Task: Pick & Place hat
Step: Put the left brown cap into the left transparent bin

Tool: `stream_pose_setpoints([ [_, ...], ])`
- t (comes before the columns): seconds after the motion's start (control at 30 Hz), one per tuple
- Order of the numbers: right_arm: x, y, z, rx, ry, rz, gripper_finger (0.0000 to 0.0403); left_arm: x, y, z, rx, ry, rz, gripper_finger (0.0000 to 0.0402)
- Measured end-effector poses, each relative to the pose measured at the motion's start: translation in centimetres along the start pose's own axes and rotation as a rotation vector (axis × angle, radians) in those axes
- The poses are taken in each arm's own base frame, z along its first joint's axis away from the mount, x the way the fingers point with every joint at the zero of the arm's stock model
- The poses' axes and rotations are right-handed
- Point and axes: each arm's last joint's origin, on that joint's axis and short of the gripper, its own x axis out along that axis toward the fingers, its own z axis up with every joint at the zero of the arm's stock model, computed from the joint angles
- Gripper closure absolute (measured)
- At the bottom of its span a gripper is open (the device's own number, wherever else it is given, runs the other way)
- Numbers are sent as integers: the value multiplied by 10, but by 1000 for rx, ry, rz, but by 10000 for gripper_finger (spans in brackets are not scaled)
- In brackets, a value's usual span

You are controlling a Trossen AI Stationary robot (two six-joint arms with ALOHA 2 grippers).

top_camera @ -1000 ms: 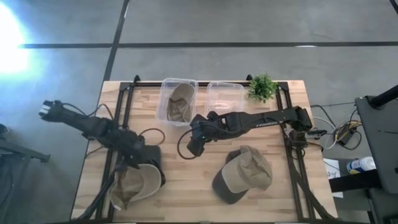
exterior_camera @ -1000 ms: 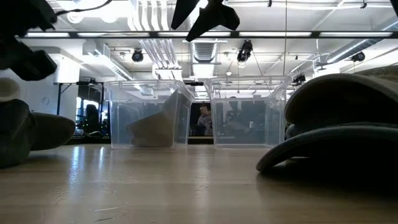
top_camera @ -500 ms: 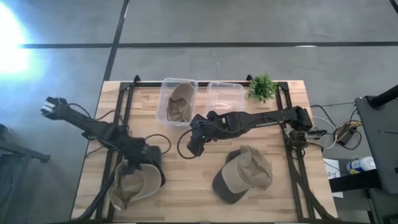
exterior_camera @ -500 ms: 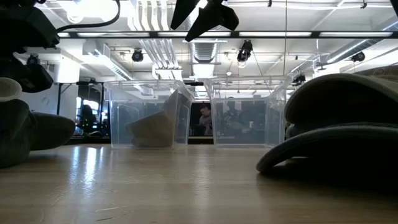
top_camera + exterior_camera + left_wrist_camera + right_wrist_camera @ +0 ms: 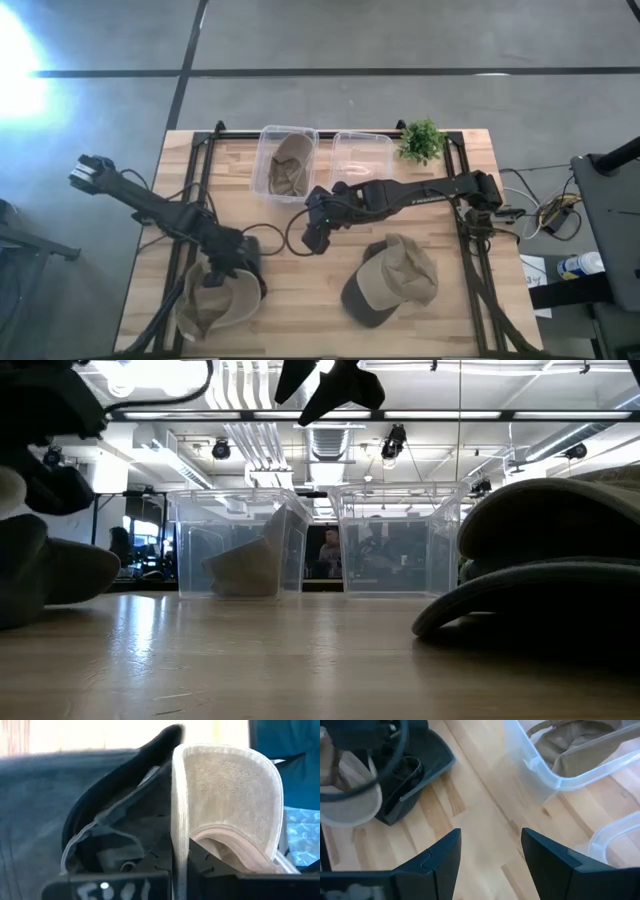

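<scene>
A tan hat [image 5: 215,300] beside a dark hat [image 5: 246,262] lies crown down at the table's near left, its pale inside facing up. My left gripper [image 5: 213,282] is down in it, shut on its edge. In the low view this hat [image 5: 45,565] is at the far left. A second tan hat [image 5: 392,280] rests on another dark hat at the near right. My right gripper [image 5: 314,232] hangs open above the table's middle, holding nothing, with bare wood under its fingers [image 5: 445,855]. My left gripper pinches the edge of the tan hat's pale brim [image 5: 179,835] between its two fingers [image 5: 202,865], close to the dark hat. One finger is on the side toward the dark hat, the other on the brim's other side. The fingers come from above, pointing down. The hat rests on the table.
Two clear bins stand at the far middle. The left bin [image 5: 285,165] holds another tan hat, and the right bin [image 5: 362,160] has nothing in it. A small green plant [image 5: 422,140] is at the far right. A black frame [image 5: 200,150] runs along the table's sides.
My left gripper has gone down and toward the near edge, onto the near-left hat. The hat's brim end has shifted a little. My right arm has kept still.
</scene>
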Motion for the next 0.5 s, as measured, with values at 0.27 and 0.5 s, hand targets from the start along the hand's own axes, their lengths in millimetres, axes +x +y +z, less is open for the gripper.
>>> stream_pose_setpoints([
  [0.27, -13, 3, 5, 55, 13, 140, 199, -49, -27, 33, 58, -293, 120, 396],
  [0.5, -14, 13, 10, 80, 36, 335, 199, -76, -35, 52, 124, -435, 400, 396],
])
